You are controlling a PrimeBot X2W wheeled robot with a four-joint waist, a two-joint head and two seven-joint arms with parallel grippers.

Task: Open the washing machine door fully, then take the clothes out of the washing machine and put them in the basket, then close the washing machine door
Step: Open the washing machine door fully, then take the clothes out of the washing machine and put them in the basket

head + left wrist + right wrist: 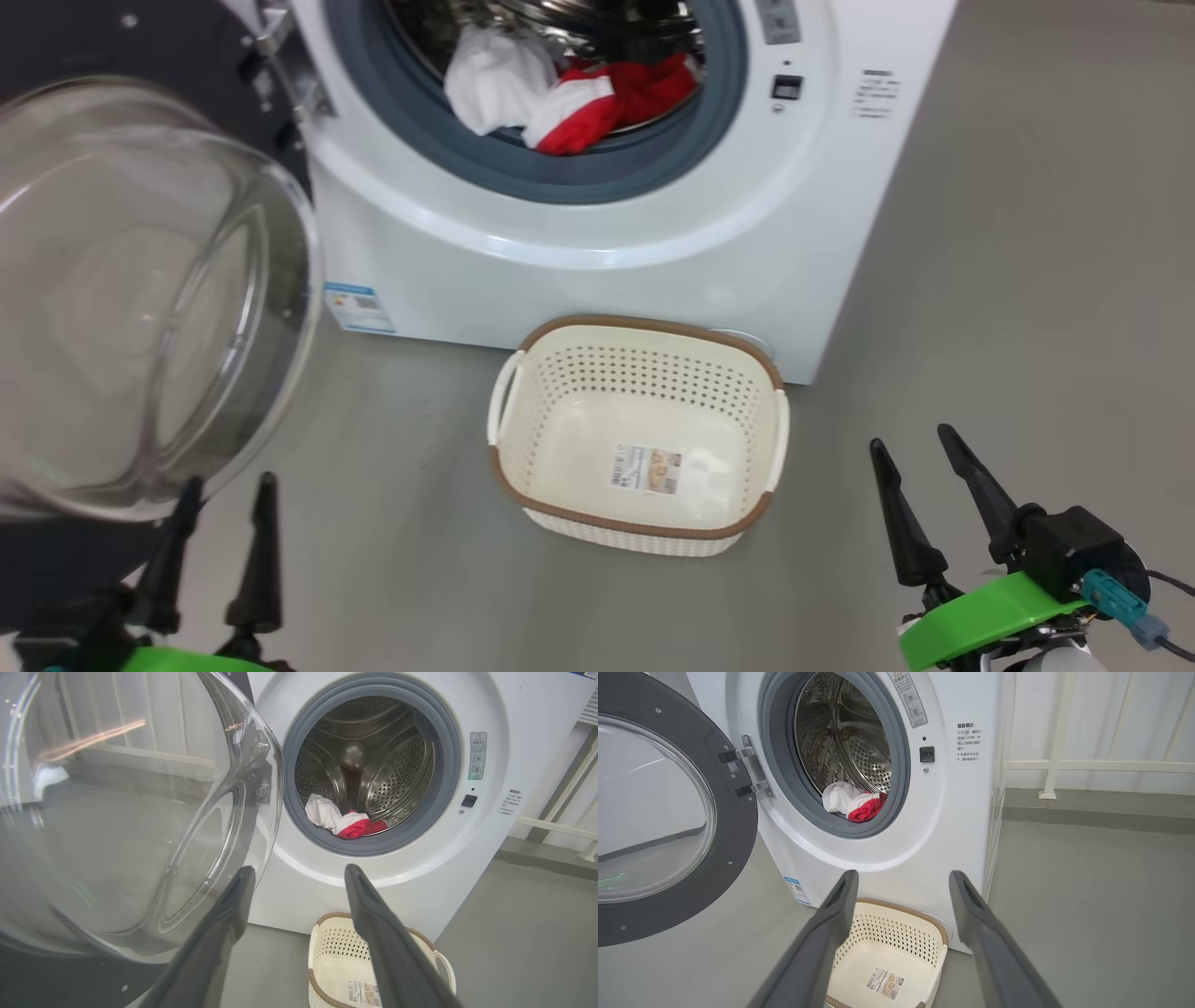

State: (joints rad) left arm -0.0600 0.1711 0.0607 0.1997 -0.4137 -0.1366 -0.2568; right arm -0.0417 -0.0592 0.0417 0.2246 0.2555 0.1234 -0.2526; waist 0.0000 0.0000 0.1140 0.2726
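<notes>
floor (1087, 905): smooth grey | wall (1111, 714): white panels, white rail (1092, 766) | skirting (1101, 812): darker grey band | light: even

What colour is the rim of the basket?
Brown, around a cream-white perforated basket. It shows best in the head view.

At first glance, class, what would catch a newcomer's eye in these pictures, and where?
The large round door with its bulging clear glass bowl hangs wide open at the left of the white front-loading washing machine. Red and white clothes lie bunched at the front of its steel drum, and a cream perforated plastic basket stands empty on the floor before the machine.
</notes>
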